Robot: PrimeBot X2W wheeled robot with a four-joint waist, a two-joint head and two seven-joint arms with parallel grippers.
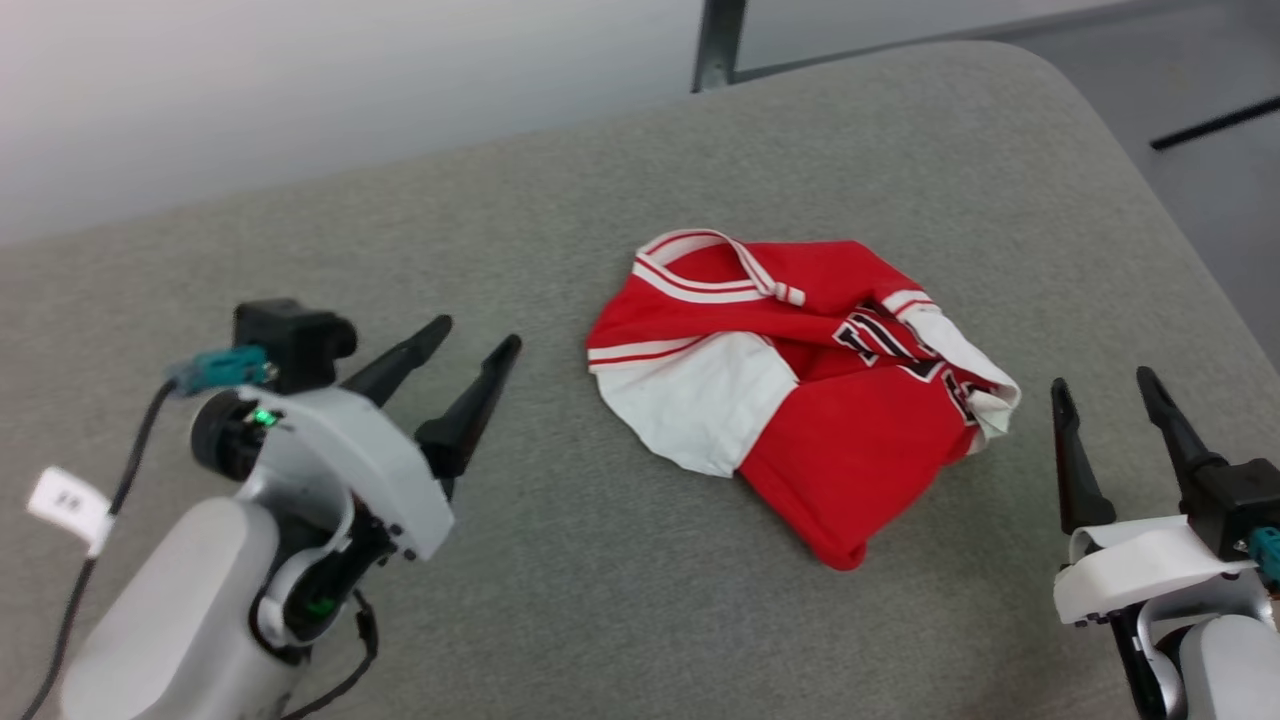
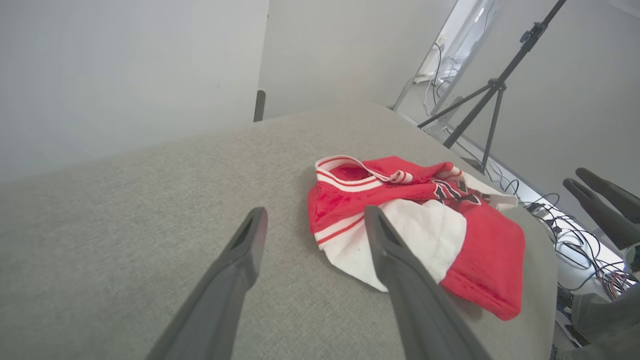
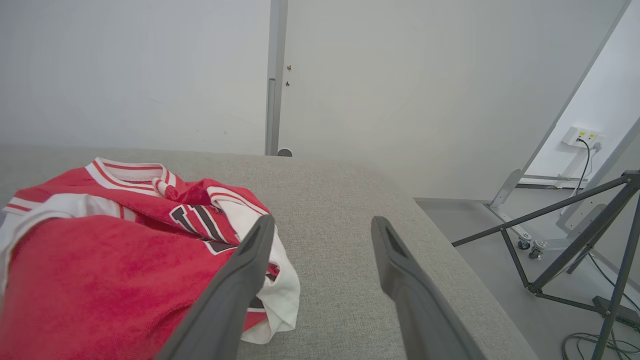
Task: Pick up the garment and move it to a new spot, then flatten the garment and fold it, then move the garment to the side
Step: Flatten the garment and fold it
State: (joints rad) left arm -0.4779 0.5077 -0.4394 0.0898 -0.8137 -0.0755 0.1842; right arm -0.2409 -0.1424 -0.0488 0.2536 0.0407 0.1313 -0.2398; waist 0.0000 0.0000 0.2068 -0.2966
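Head view: garment crumpled on table, between left gripper and right gripper, both spread wide, empty. I would pinch a raised fold near the collar and lift straight up.

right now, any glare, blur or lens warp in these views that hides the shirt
Head view: soft even light, garment sharp, only a faint shadow under it, wall at upper left washed pale. Left wrist view: wide-angle stretch, left gripper fingers loom large and soft. Right wrist view: right gripper fingers slightly soft, garment's lettering clear.
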